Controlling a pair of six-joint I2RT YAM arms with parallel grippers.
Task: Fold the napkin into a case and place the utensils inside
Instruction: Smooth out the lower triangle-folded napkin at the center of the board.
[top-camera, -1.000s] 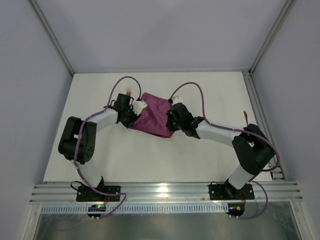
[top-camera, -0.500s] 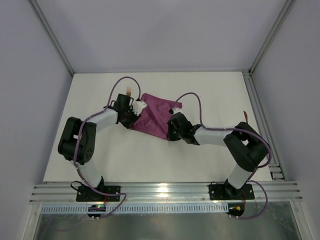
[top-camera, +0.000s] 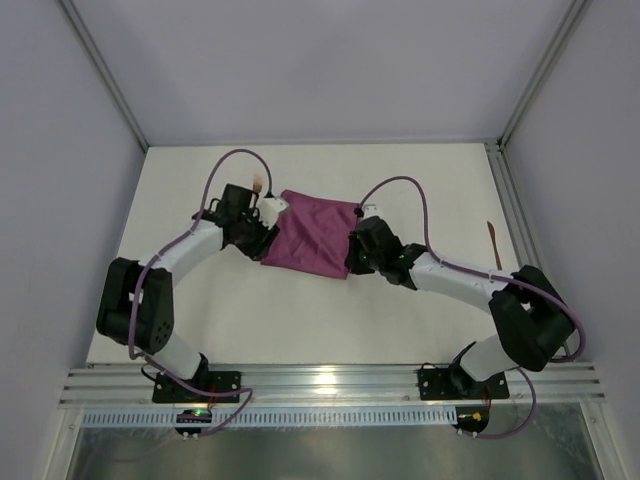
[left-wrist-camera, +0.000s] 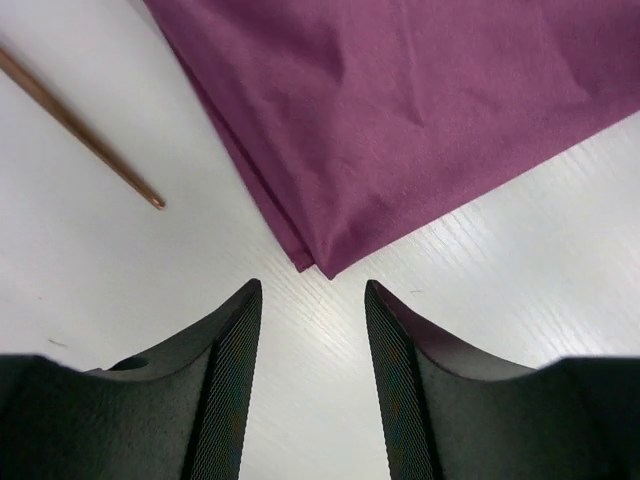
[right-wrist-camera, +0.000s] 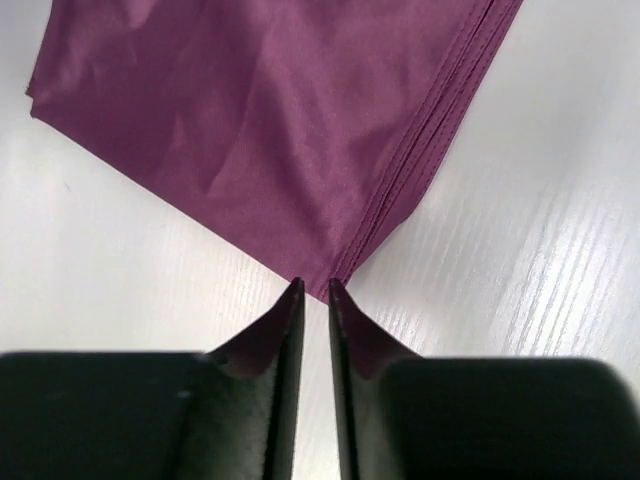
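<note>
My left gripper (left-wrist-camera: 310, 290) stands spread, a corner of the folded napkin (left-wrist-camera: 420, 100) just ahead of the gap; my right gripper (right-wrist-camera: 312, 285) is nearly closed at another corner, pinching cloth or not I cannot tell; one utensil (left-wrist-camera: 80, 130) lies beside the napkin, its head cut off.

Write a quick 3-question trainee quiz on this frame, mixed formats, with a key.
1. True or false: the left pincer is shut on the napkin.
2. Short answer: which part of the napkin sits at the tips of the right pincer?
3. Pick one: where is the copper utensil that lies nearest the right arm?
A. On top of the napkin
B. On the table, near its right edge
C. Held in the right pincer

Key:
1. False. It is open, with the napkin's corner just ahead of its tips.
2. A corner.
3. B
</note>
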